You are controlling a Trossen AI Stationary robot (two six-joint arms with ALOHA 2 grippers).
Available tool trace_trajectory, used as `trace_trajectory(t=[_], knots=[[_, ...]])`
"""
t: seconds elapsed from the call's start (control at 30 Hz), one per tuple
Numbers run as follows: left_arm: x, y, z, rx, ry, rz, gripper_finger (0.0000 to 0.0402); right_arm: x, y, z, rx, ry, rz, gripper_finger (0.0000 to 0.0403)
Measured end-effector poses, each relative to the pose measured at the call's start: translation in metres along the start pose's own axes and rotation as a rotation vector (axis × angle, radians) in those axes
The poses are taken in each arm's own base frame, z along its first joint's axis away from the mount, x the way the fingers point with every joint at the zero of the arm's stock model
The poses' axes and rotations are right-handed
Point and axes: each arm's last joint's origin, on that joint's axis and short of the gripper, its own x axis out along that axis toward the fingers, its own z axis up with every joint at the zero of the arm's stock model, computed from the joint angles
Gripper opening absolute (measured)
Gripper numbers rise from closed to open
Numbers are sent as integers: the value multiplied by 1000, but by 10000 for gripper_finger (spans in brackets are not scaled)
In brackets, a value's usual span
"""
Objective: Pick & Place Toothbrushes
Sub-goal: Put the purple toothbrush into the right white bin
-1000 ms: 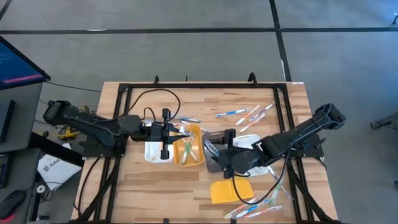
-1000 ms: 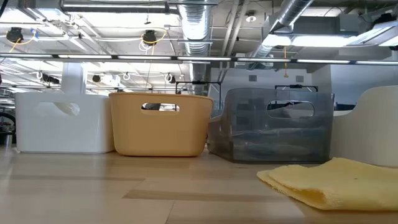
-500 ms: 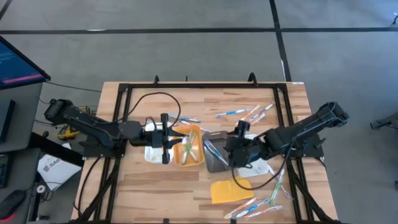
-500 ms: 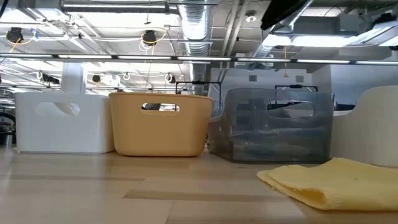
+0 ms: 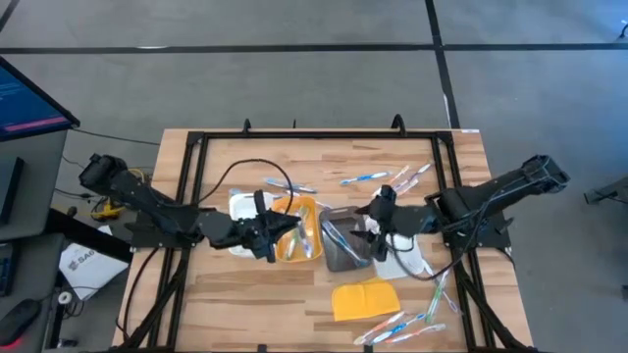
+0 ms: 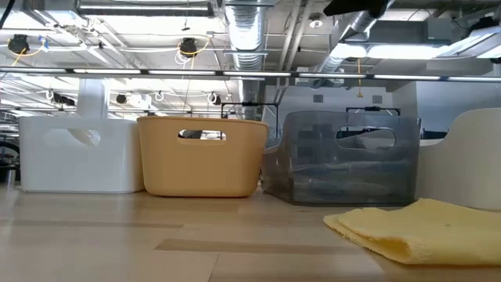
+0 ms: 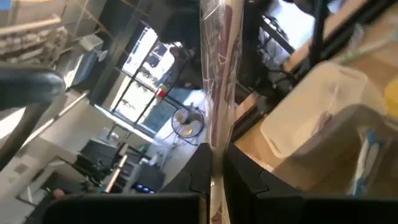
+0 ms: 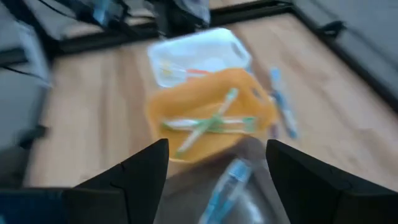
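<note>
My left gripper (image 5: 280,230) hangs over the orange tray (image 5: 299,233) and is shut on a pink toothbrush in a clear wrapper (image 7: 219,68). The orange tray holds green toothbrushes (image 8: 211,119). It stands between the white tray (image 5: 241,224) and the grey tray (image 5: 339,245), which holds a blue toothbrush (image 8: 229,180). My right gripper (image 5: 376,208) is open with nothing between its fingers, at the grey tray's far right side. Loose toothbrushes lie on the table at the far right (image 5: 378,177) and near right (image 5: 412,319). My left gripper pinches the wrapped pink toothbrush between its two fingers (image 7: 200,171), and the handle (image 7: 217,134) sticks out well past the fingertips. The toothbrush is lifted clear, above the trays. I cannot tell which end the fingers have.
A yellow pad (image 5: 365,298) lies on the table in front of the grey tray. Another white tray stands under my right arm. A black frame (image 5: 196,147) runs around the wooden table top. The four trays stand in a row in the low view.
My left gripper has moved down a little over the orange tray, rolling as it went. My right gripper has moved from the grey tray's near side toward the far edge and has rolled too.
</note>
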Motion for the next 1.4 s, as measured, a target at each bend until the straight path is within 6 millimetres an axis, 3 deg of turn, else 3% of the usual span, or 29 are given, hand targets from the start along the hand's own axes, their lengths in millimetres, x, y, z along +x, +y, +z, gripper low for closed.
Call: trace_trajectory(t=[0.2, 0.37, 0.6, 0.87, 1.2, 1.4], knots=[[10, -12, -3, 173, 82, 15, 13, 10, -31, -19, 201, -27, 224, 265], [24, -25, -2, 365, 188, 33, 15, 26, -45, -29, 364, -63, 425, 265], [45, -49, -4, 675, 360, 32, 19, 43, -44, -29, 362, -62, 555, 265], [61, -61, 3, 756, 391, 32, 11, 54, -32, -22, 457, -12, 836, 265], [58, -65, 14, 761, 350, 27, 11, 61, -52, -23, 987, 262, 785, 265], [59, -64, 13, 760, 351, 26, 11, 64, -66, -20, 1081, 273, 763, 265]])
